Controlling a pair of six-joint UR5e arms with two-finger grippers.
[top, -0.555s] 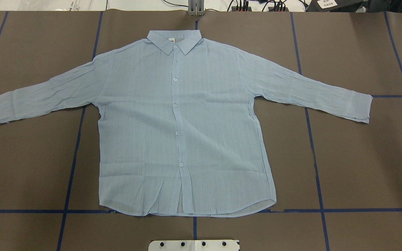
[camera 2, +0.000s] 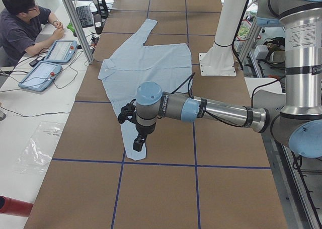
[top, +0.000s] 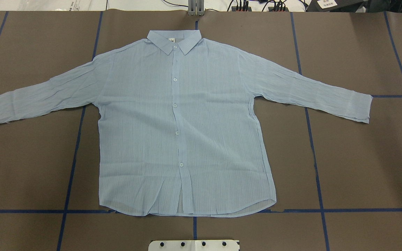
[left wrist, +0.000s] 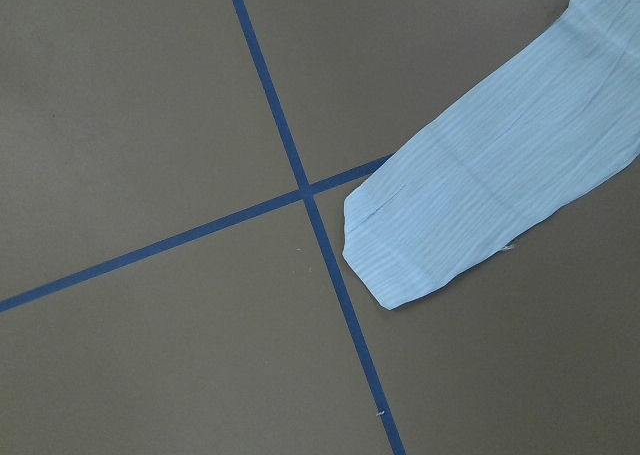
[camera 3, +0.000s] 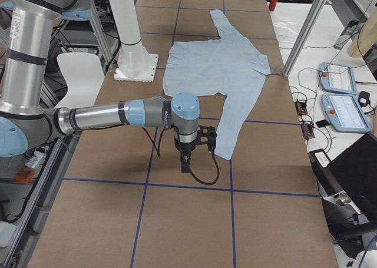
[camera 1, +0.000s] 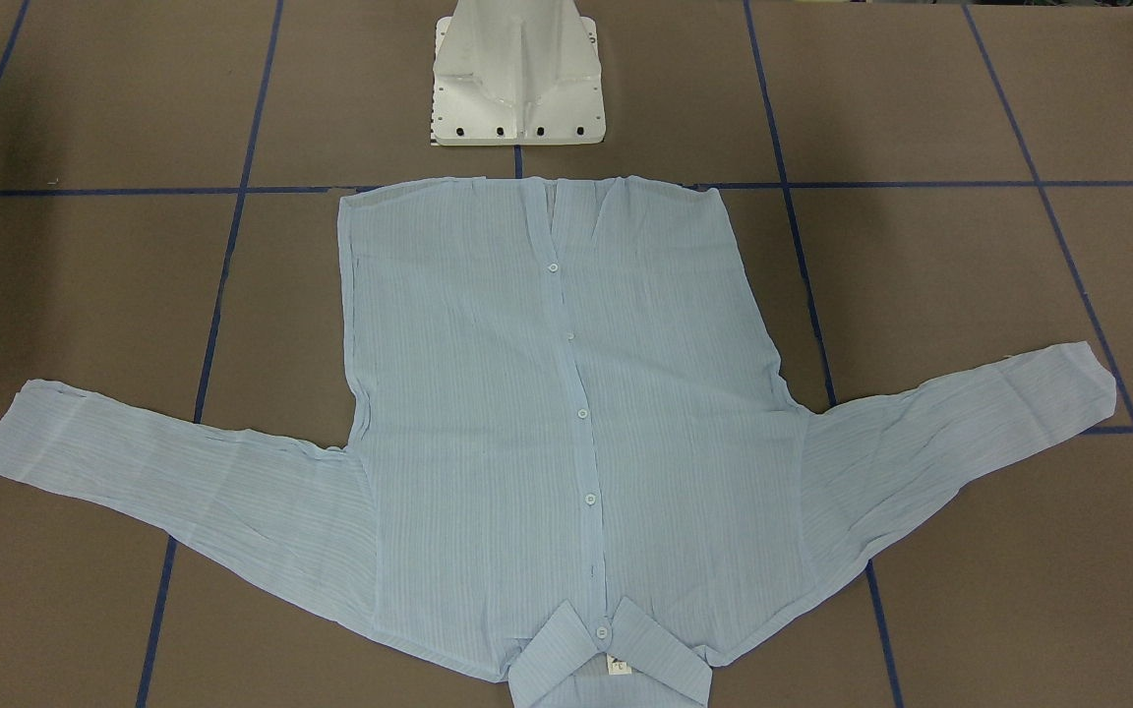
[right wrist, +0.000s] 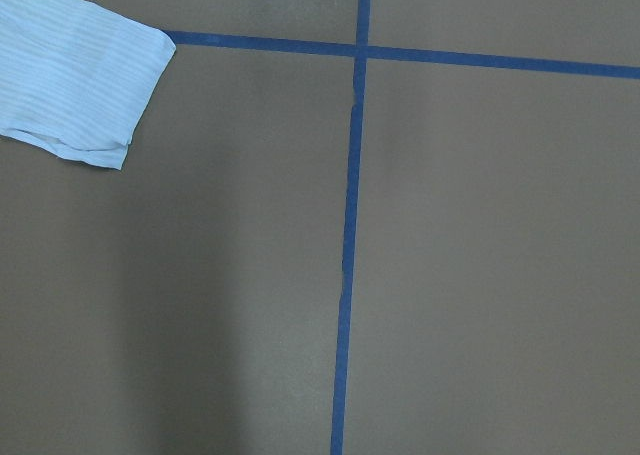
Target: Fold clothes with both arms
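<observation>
The light blue shirt [top: 187, 132] lies flat and buttoned on the brown table, collar away from the robot, both sleeves spread out; it also shows in the front-facing view [camera 1: 566, 423]. Neither arm shows in the overhead or front views. In the exterior left view my left gripper [camera 2: 137, 143] hangs above the near sleeve's cuff; that cuff [left wrist: 440, 235] shows in the left wrist view. In the exterior right view my right gripper [camera 3: 184, 162] hangs over bare table beside the other cuff [right wrist: 75, 85]. I cannot tell whether either gripper is open or shut.
The white pedestal base [camera 1: 517, 79] stands at the shirt's hem side. Blue tape lines [top: 314, 157] cross the brown table cover. An operator [camera 2: 20, 22] sits with tablets [camera 2: 50, 63] past the table's far side. Metal frame posts [camera 3: 306, 26] stand at that edge.
</observation>
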